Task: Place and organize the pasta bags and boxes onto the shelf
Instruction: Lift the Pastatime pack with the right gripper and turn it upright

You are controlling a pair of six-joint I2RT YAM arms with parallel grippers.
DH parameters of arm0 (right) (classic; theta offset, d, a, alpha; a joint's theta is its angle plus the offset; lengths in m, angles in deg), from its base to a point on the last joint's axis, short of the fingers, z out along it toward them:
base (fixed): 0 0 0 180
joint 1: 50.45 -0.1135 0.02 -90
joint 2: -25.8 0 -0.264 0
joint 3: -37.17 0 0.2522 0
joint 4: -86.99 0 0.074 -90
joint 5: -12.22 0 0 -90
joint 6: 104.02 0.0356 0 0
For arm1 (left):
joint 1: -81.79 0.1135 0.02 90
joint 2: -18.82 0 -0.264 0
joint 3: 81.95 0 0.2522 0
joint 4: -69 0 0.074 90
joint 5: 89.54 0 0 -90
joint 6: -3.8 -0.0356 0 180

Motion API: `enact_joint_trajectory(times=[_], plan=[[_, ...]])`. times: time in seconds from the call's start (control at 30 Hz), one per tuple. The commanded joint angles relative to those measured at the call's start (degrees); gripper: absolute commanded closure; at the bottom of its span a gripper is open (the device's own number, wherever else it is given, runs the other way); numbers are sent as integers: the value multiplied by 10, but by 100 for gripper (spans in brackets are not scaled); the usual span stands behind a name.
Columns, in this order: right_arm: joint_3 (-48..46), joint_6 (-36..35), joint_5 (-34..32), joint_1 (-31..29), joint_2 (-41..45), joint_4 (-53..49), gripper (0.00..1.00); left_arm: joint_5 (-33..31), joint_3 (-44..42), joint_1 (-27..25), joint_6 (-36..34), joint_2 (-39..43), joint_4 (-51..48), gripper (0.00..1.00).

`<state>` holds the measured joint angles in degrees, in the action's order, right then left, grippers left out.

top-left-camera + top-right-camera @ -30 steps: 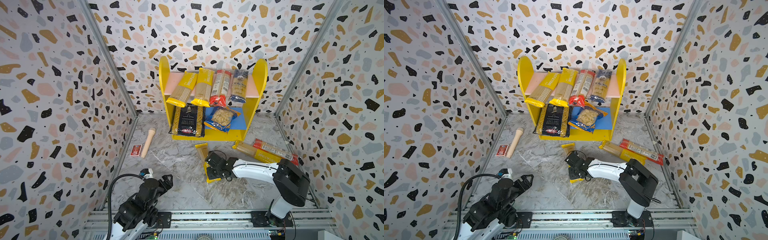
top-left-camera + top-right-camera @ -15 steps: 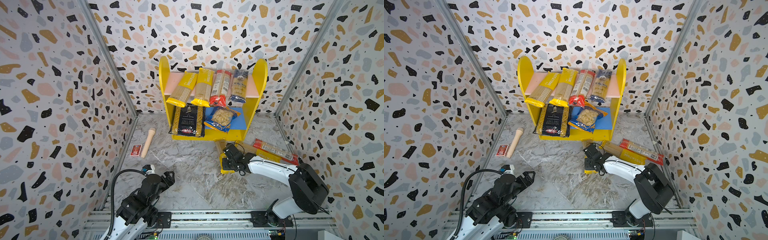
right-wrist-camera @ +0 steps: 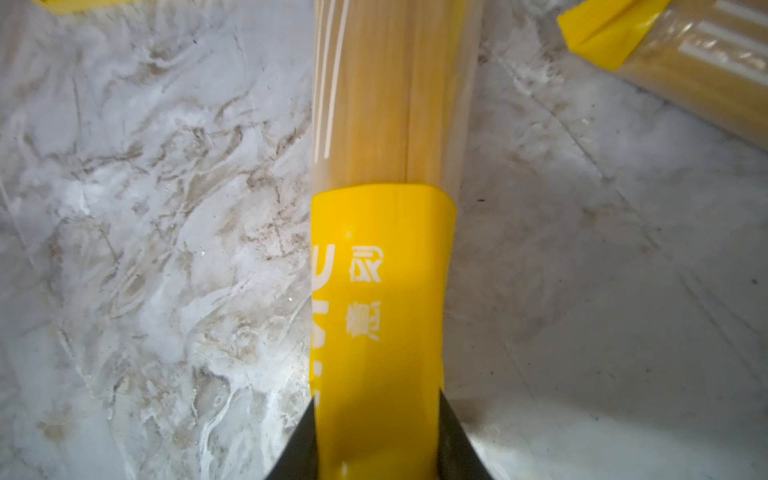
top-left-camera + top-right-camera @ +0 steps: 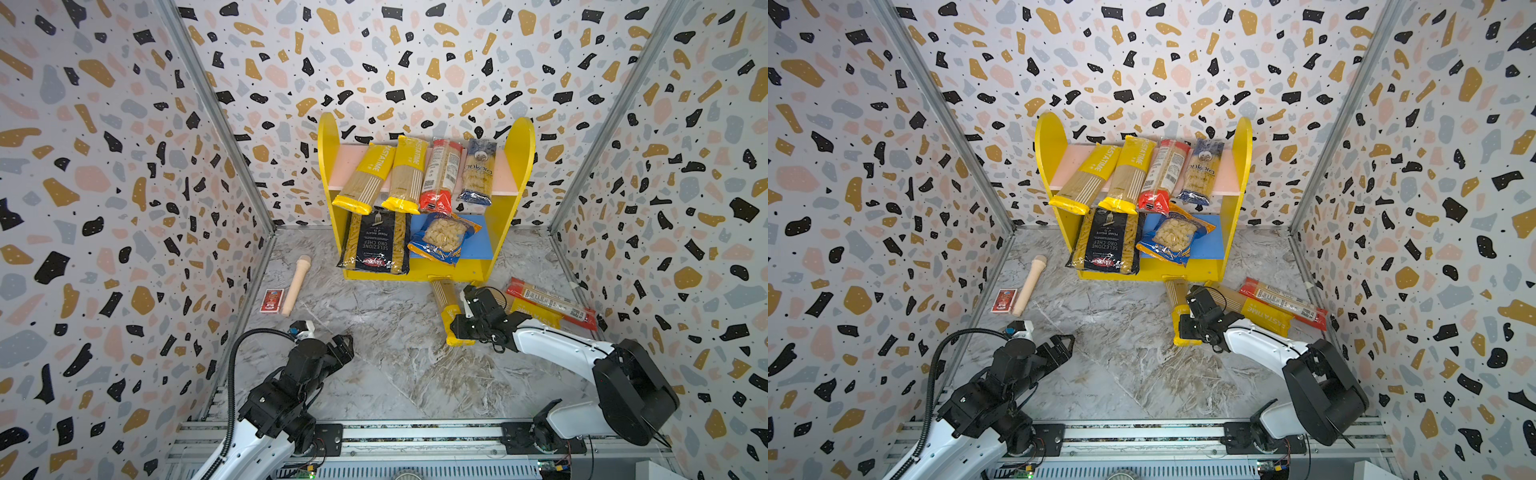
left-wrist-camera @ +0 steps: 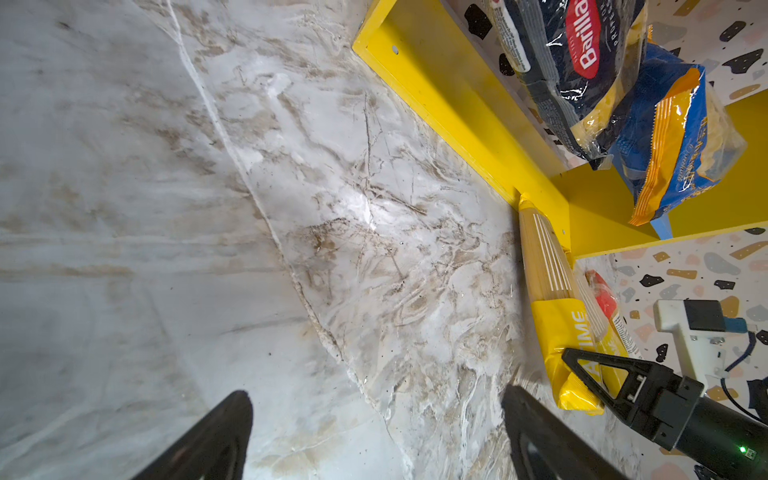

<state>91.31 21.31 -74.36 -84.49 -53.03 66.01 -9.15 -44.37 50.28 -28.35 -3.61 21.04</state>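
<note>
My right gripper is shut on the near yellow end of a long PASTATIME spaghetti pack. The pack's far end reaches the shelf's yellow front base strip. Four long packs lean on the pink board. A black Barilla bag and a blue-orange bag fill the blue board. Another yellow pack and a red-ended pack lie on the floor at the right. My left gripper is open and empty, low at the front left.
A beige wooden stick and a small red card box lie by the left wall. Terrazzo-patterned walls close in three sides. A metal rail carrying both arm bases runs along the front edge.
My right gripper has carried the yellow pack from mid-floor rightward and back, up to the shelf's front. The left arm has crept slightly forward, jaws still wide.
</note>
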Motion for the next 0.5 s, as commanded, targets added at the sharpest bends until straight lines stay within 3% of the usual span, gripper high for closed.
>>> enact_joint_trajectory(times=[0.0,0.47], plan=[[7,10,-4,6,45,92,95,-6,15,4,-8,4,16,6],[2,10,-10,5,63,91,97,-18,26,4,-7,38,-16,6]])
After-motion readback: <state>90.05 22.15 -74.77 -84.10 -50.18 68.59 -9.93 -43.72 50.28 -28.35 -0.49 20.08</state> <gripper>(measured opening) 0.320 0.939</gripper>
